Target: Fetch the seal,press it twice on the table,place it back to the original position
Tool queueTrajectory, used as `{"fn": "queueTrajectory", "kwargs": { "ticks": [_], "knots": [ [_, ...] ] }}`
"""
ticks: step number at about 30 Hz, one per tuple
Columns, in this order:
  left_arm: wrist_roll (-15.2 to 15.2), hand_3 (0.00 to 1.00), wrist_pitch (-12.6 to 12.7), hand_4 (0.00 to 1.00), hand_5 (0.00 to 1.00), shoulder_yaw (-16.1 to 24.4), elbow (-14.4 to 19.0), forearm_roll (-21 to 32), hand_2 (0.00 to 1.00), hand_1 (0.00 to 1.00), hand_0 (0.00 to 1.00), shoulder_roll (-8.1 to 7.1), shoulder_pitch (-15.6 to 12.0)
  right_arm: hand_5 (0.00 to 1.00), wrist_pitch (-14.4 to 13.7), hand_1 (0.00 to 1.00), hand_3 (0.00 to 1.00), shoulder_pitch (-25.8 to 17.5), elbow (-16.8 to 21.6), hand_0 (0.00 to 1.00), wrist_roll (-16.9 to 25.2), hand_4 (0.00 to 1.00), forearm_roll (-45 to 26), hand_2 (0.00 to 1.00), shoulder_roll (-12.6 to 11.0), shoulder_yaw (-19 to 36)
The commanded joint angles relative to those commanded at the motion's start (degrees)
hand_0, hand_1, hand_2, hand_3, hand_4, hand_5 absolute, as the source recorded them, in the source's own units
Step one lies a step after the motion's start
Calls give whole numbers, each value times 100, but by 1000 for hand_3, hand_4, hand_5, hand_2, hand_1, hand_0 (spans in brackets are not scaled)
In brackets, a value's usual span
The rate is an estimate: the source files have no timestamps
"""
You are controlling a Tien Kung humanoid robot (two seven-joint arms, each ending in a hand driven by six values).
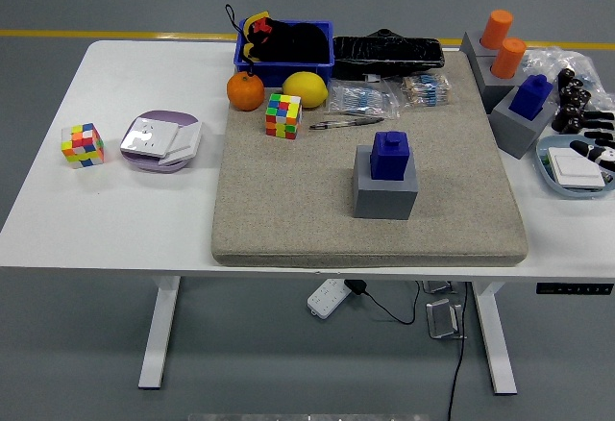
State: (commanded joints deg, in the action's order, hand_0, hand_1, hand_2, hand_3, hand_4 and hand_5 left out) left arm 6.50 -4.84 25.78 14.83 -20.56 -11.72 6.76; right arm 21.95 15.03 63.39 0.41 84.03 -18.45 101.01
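A dark blue seal point(391, 153) stands upright on a grey block point(385, 193) in the middle of the beige mat point(288, 200). Nothing touches it. Only the fingers of my right hand point(598, 135) show, at the picture's right edge. They are black with white parts behind the tips, loosely spread and holding nothing, and they hover over a light blue dish point(575, 167), far to the right of the seal. My left arm is out of sight.
A second blue seal point(530, 95) on a grey block and two orange cylinders point(497, 28) stand at the back right. A colour cube point(283, 115), a pen point(346, 123), an orange point(245, 92), a lemon point(305, 88) and a blue bin point(284, 44) lie behind the seal. Another cube point(83, 144) and a purple plate point(160, 140) sit at the left.
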Motion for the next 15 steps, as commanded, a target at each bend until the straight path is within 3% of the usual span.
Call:
{"fn": "queueTrajectory", "kwargs": {
  "ticks": [15],
  "knots": [
    [-1,839,0,793,393,36,-4,-19,786,816,814,7,-33,281,-6,738,739,-67,-3,849,-18,927,-28,732,-22,-10]
  ]
}}
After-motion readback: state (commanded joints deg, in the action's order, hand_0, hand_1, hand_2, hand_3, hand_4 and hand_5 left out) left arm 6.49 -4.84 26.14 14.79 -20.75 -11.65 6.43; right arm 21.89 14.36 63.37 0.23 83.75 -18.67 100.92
